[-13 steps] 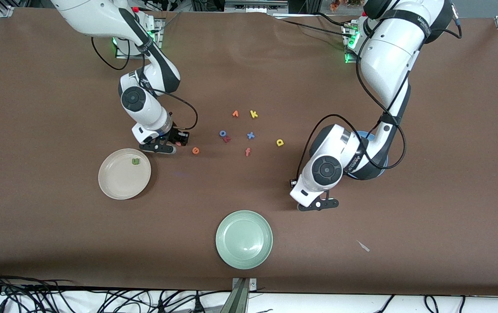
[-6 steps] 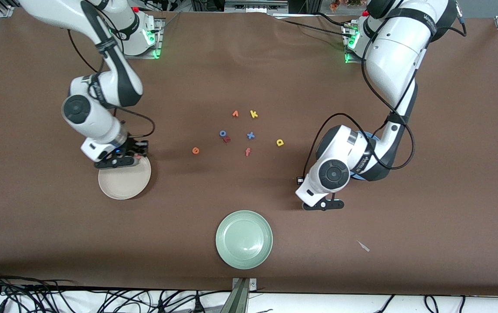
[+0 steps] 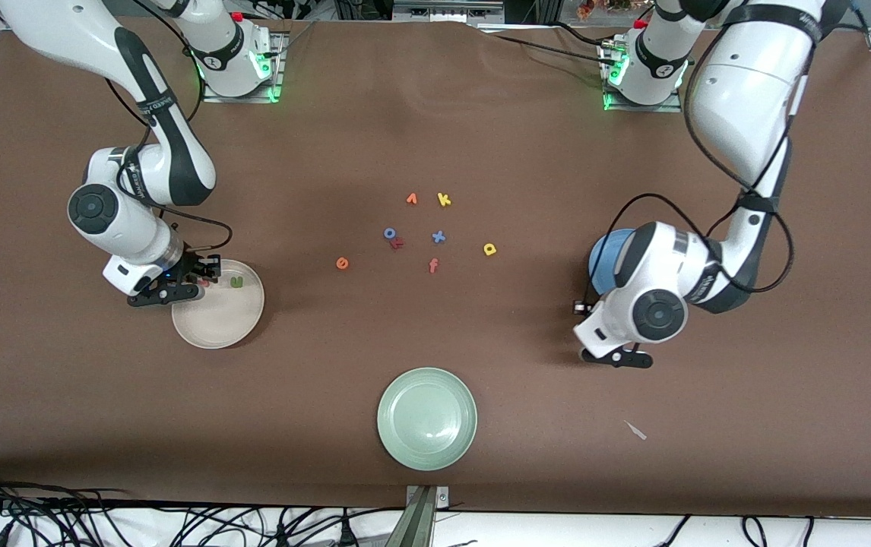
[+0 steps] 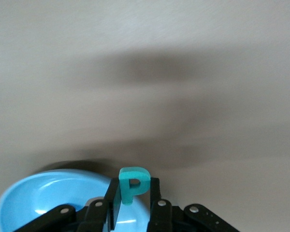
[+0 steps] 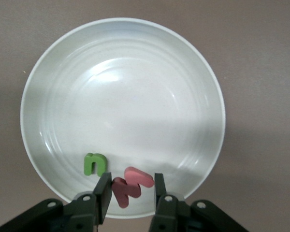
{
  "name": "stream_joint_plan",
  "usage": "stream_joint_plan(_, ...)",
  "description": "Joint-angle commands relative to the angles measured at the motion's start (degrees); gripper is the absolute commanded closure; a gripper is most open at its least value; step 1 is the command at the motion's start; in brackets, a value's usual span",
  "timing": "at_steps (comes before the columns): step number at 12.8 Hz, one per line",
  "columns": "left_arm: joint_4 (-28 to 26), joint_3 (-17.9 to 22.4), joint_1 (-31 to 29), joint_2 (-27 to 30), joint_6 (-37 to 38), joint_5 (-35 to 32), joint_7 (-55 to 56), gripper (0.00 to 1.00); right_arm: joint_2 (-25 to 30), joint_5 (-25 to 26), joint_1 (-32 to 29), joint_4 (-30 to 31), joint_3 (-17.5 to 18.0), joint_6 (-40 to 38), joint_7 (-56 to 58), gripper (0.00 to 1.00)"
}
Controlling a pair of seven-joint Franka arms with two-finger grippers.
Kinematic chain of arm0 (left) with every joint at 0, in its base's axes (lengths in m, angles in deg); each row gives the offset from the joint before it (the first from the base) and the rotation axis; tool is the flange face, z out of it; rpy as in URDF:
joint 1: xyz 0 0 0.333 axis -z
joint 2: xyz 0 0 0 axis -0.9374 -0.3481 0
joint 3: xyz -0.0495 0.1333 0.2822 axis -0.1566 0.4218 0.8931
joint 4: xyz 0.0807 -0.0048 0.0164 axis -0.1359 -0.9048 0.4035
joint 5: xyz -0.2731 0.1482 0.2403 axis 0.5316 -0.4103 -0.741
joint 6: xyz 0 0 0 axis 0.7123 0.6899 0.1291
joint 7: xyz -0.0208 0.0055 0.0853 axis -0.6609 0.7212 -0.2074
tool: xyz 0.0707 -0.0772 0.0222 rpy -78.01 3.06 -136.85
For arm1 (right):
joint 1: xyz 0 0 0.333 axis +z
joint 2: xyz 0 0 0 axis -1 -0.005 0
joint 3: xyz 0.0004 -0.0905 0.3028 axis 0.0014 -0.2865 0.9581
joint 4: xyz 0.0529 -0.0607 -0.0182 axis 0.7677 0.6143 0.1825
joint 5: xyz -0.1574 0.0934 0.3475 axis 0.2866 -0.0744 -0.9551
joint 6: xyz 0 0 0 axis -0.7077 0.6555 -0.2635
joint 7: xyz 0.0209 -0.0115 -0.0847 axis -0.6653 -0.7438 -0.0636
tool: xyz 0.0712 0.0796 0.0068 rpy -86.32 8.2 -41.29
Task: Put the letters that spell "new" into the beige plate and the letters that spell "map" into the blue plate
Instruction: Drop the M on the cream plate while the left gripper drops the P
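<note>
Teal p [image 4: 133, 184] in left tool [image 4: 135, 205]

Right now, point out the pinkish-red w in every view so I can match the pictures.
Front view: the pinkish-red w shows at the right gripper, over the beige plate, beside the green n.
Right wrist view: the w sits between the fingers, over the plate's rim, beside the n.
Left wrist view: not in it.
Shared landmark: the green n.
</note>
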Motion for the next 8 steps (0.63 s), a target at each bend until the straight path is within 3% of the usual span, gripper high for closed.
stream_joint_plan(1, -13.4, -1.0, -4.4, 9.1, -2.6, -1.4, -5.7, 0.96, -0.1, 0.6, -0.1, -0.9, 1.9, -0.2, -4.9, 0.33)
stream_joint_plan(4, -23.4, -1.0, -4.4, 12.5, -6.8, -1.4, -5.6, 0.94, -0.4, 0.6, 0.1, -1.2, 5.8, -0.2, -13.3, 0.30)
stream_joint_plan(6, -24.3, -1.0, -4.4, 11.9, -9.4, -1.4, -5.9, 0.90, -1.6, 0.6, 0.6, -1.7, 8.8, 0.2, -21.4, 0.29)
stream_joint_plan(7, -24.3, -1.0, -3.7, 11.7, -9.8, -1.4, -5.7, 0.83, -2.5, 0.6, 2.0, -3.1, 10.0, 0.2, -26.0, 0.29)
stream_joint_plan(8, -24.1, -1.0, -3.7, 11.8, -9.8, -1.3, -5.4, 0.66, -3.7, 0.6, 4.0, -4.7, 10.3, 0.2, -30.7, 0.29)
